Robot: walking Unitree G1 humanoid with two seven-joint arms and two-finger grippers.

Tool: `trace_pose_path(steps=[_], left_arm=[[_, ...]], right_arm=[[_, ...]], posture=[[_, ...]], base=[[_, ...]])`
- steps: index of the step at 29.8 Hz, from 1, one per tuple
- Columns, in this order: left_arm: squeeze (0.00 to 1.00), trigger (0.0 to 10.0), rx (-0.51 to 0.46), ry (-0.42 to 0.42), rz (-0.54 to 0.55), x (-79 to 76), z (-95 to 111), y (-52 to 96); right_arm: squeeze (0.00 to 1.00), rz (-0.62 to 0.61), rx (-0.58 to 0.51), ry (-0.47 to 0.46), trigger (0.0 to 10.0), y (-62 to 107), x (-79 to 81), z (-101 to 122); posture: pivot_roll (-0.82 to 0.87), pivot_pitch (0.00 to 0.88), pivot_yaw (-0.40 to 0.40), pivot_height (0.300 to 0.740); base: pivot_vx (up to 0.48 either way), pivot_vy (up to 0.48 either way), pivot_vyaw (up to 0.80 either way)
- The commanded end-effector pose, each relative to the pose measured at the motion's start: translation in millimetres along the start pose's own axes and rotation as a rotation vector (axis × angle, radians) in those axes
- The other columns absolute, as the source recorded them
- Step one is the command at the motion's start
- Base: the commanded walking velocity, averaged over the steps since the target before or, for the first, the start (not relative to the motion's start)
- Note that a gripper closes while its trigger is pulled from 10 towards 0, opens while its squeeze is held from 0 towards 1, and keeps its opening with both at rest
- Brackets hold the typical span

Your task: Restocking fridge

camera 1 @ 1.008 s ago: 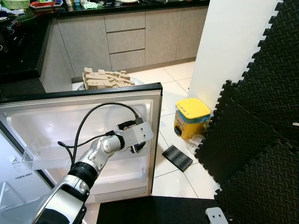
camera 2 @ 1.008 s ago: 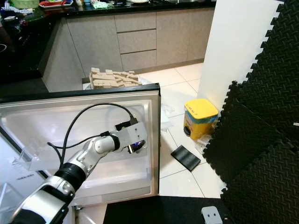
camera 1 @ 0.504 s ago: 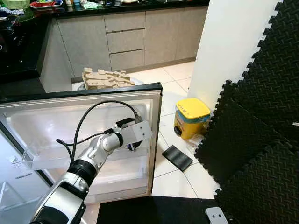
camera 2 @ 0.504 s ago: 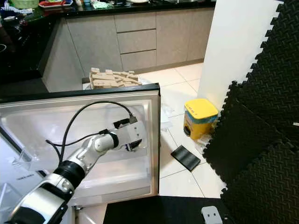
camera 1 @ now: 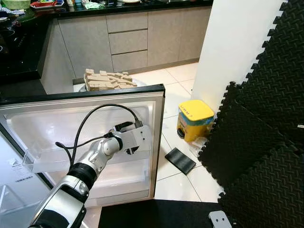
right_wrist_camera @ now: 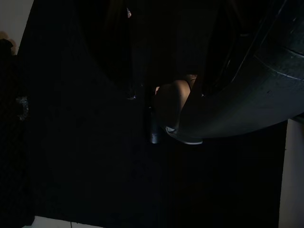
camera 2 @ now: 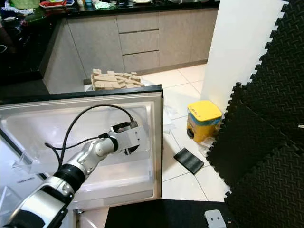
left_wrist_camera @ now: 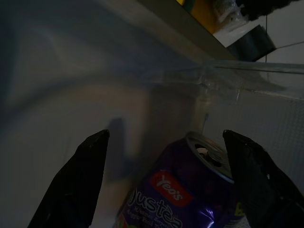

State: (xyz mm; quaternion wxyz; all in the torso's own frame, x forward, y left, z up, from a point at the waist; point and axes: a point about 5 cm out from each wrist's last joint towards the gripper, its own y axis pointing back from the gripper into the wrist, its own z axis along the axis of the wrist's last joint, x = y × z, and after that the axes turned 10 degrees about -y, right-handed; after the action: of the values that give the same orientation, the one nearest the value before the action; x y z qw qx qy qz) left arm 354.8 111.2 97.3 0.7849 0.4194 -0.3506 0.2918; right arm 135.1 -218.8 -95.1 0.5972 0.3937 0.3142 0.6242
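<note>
The fridge door (camera 1: 80,95) stands open in front of me, its white inner side facing me. My left arm reaches across it to the right end of the clear door shelf (camera 1: 47,161). The left gripper (left_wrist_camera: 166,135) is open. A purple Yeo's drink can (left_wrist_camera: 190,190) lies on its side in the shelf corner between the two black fingers (left_wrist_camera: 80,185), which are apart from its sides. In the eye views the wrist plate (camera 1: 138,137) hides the can. The right wrist view is very dark, and the right arm hangs idle.
A yellow-lidded bin (camera 1: 194,118) and a small black mat piece (camera 1: 180,160) lie on the tiled floor right of the door. Black foam mats (camera 1: 266,142) lean at the right. Beige blocks (camera 1: 107,80) are stacked beyond the door, before grey cabinets (camera 1: 128,40).
My left gripper has drawn slightly left along the door shelf. The purple can that showed under the wrist a second ago is now hidden behind it.
</note>
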Motion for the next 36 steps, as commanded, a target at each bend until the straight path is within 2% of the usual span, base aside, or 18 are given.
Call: trace_pose_path(steps=[1,7,10,14,16,17,18,19,23,26,30,31,32,36], left_arm=[[0.0,10.0,0.048,-0.022,-0.009,2.7,-10.5,3.4],[0.0,10.0,0.089,-0.007,-0.021,4.7,-14.5,4.4],[0.0,10.0,0.105,0.043,-0.022,5.4,-16.5,4.9],[0.0,10.0,0.105,0.043,-0.022,5.4,-16.5,4.9],[0.0,10.0,0.118,0.141,-0.007,9.4,-18.3,5.9],[0.0,10.0,0.118,0.141,-0.007,9.4,-18.3,5.9],[0.0,10.0,0.114,0.192,0.002,11.4,-18.2,6.2],[0.0,10.0,0.095,0.279,0.008,14.3,-15.3,6.3],[0.0,10.0,0.079,0.33,0.008,17.0,-12.1,6.6],[0.0,10.0,0.075,0.329,0.009,18.9,-11.1,6.9],[0.0,10.0,0.068,0.279,0.002,21.8,-10.2,8.2],[0.0,10.0,0.058,0.231,-0.014,22.6,-9.3,9.5],[0.0,10.0,0.058,0.231,-0.014,22.6,-9.3,9.5],[0.0,10.0,0.021,0.145,-0.03,27.1,-7.4,13.1]], right_arm=[[0.0,0.003,-0.009,0.004,10.0,-0.3,1.0,1.3],[0.0,0.002,-0.007,0.004,10.0,-0.3,1.1,0.7],[0.0,0.002,-0.007,0.005,10.0,-0.3,1.2,0.5],[0.0,0.002,-0.007,0.005,10.0,-0.3,1.2,0.5],[0.0,0.003,-0.005,0.008,10.0,-0.3,1.2,0.5],[0.0,0.003,-0.005,0.008,10.0,-0.3,1.2,0.5],[0.0,0.003,-0.005,0.01,10.0,-0.3,1.1,0.6],[0.0,0.004,-0.005,0.012,10.0,-0.3,0.9,1.1],[0.0,0.003,-0.005,0.013,10.0,-0.2,0.6,1.3],[0.0,0.003,-0.005,0.013,10.0,-0.3,0.5,1.4],[0.0,0.002,-0.006,0.011,10.0,-0.2,0.4,1.4],[0.0,0.001,-0.006,0.01,10.0,-0.2,0.5,1.3],[0.0,0.001,-0.006,0.01,10.0,-0.2,0.5,1.3],[0.0,0.001,-0.005,0.008,10.0,-0.2,0.7,0.5]], posture=[[-0.07,0.0,0.022,0.74],[-0.07,0.0,0.023,0.74],[-0.07,0.0,0.022,0.74],[-0.07,0.0,0.022,0.74],[-0.07,0.0,0.019,0.74],[-0.07,0.0,0.019,0.74],[-0.07,0.0,0.019,0.74],[-0.07,0.0,0.018,0.74],[-0.07,0.0,0.019,0.74],[-0.07,0.0,0.018,0.74],[-0.07,0.0,0.02,0.74],[-0.07,0.0,0.02,0.74],[-0.07,0.0,0.02,0.74],[-0.07,0.0,0.023,0.74]], base=[[0.0,0.0,0.0],[0.0,0.0,0.0],[0.0,0.0,0.0],[0.0,0.0,0.0],[0.0,0.0,0.0],[0.0,0.0,0.0],[0.0,0.0,0.0],[0.0,0.0,0.0],[0.0,0.0,0.0],[0.0,0.0,0.0],[0.0,0.0,0.0],[0.0,0.0,0.0],[0.0,0.0,0.0],[0.0,0.0,0.0]])
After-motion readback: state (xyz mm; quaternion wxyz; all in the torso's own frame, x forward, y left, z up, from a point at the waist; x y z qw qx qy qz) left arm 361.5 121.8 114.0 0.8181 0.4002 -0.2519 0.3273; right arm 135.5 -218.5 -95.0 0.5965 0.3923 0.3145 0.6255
